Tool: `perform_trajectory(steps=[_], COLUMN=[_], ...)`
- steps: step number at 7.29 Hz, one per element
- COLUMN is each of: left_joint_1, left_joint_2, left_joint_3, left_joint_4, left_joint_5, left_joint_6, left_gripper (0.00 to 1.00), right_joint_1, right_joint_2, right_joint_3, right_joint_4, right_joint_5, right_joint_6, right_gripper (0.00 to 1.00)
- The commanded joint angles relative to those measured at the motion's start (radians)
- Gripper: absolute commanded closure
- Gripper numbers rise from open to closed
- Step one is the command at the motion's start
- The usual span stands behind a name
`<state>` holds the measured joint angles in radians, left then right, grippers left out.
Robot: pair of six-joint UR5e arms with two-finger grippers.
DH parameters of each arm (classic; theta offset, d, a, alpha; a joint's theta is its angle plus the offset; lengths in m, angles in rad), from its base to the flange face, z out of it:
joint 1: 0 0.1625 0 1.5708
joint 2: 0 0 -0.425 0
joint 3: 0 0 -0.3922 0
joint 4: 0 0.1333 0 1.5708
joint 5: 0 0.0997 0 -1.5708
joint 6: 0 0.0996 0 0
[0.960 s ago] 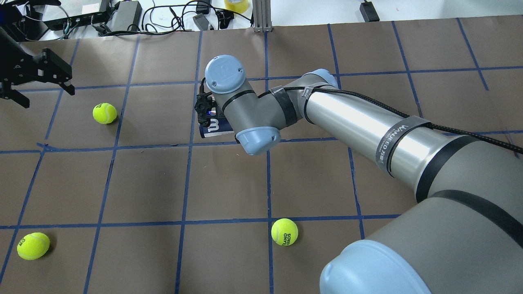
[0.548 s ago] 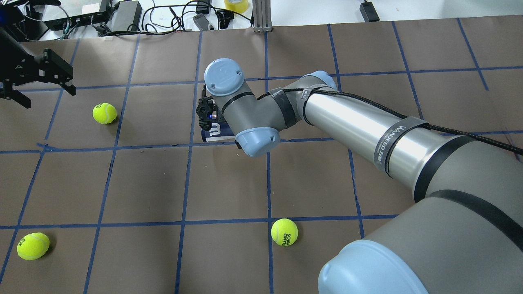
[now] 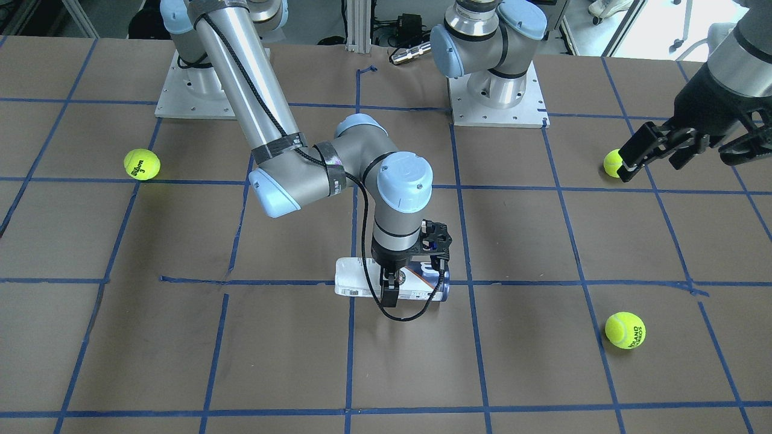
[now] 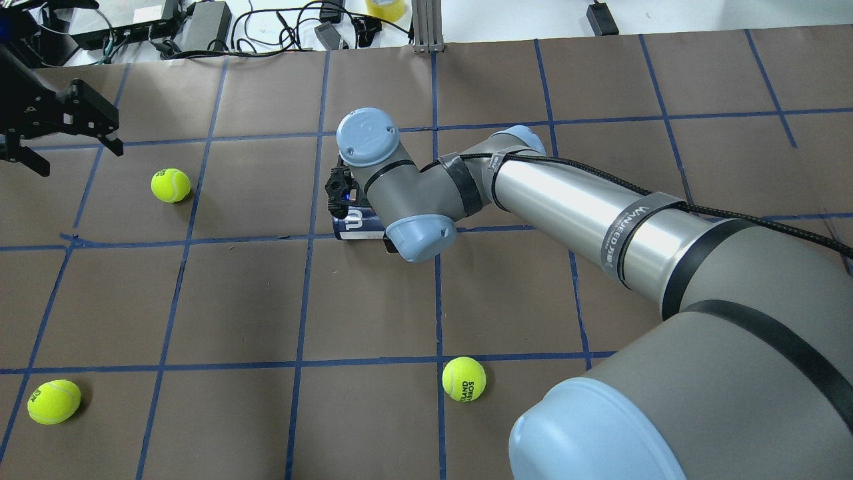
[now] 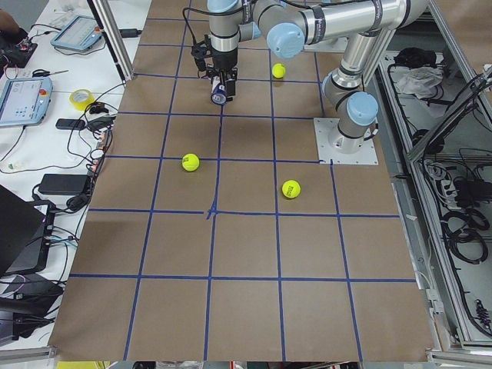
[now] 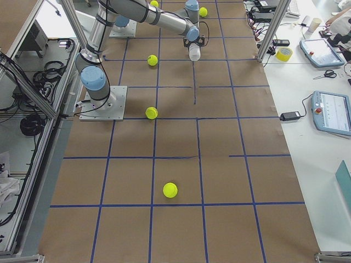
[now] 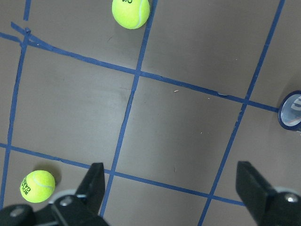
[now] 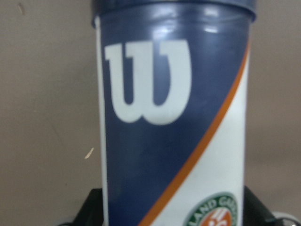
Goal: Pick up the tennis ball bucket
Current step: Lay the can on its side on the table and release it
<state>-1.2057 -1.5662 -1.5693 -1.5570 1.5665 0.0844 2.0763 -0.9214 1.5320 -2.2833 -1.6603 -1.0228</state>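
Tennis ball bucket [image 3: 356, 283] lying sideways at mid-table
Right gripper [image 3: 392, 280] is opening its jaws on it, far from table [image 3: 181, 337] edges and loose balls [image 3: 625, 330]; left gripper [image 7: 170, 174] is hovering with jaws apart.

a robotics lab: blue-taped grid table [image 3: 120, 337], teach pendants [image 6: 331, 113] and tangled cables [image 4: 270, 30] alongside.
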Motion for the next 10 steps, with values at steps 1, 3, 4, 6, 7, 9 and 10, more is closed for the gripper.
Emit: perform_trajectory(steps=[1, 3, 4, 6, 7, 9, 10], left_joint_1=[0.002, 0.000, -0.011, -0.011, -0.011, -0.021, -0.032], left_joint_2=[0.000, 0.000, -0.005, -0.043, -0.067, -0.136, -0.171], left_joint_3=[0.000, 0.000, 0.000, -0.027, -0.050, -0.125, -0.159], left_joint_4=[0.000, -0.005, -0.003, 0.011, 0.058, 0.209, 0.266], left_joint_5=[0.000, -0.005, -0.008, -0.128, -0.245, -0.394, -0.480], left_joint_6=[0.000, 0.000, 0.018, 0.032, 0.061, 0.150, 0.162], left_gripper=[0.00, 0.00, 0.00, 0.00, 0.00, 0.00, 0.00], right_joint_1=[0.001, -0.018, -0.037, -0.147, -0.216, -0.341, -0.388], right_joint_2=[-0.005, -0.097, -0.153, -0.230, -0.259, -0.301, -0.344], right_joint_3=[-0.004, -0.001, -0.012, -0.007, -0.009, -0.013, -0.015], right_joint_4=[-0.002, 0.039, 0.130, 0.166, 0.169, 0.198, 0.273], right_joint_5=[0.005, 0.019, 0.030, 0.088, 0.091, 0.175, 0.186], right_joint_6=[0.010, 0.010, 0.018, 0.068, 0.152, 0.208, 0.292], right_gripper=[0.00, 0.00, 0.00, 0.00, 0.00, 0.00, 0.00])
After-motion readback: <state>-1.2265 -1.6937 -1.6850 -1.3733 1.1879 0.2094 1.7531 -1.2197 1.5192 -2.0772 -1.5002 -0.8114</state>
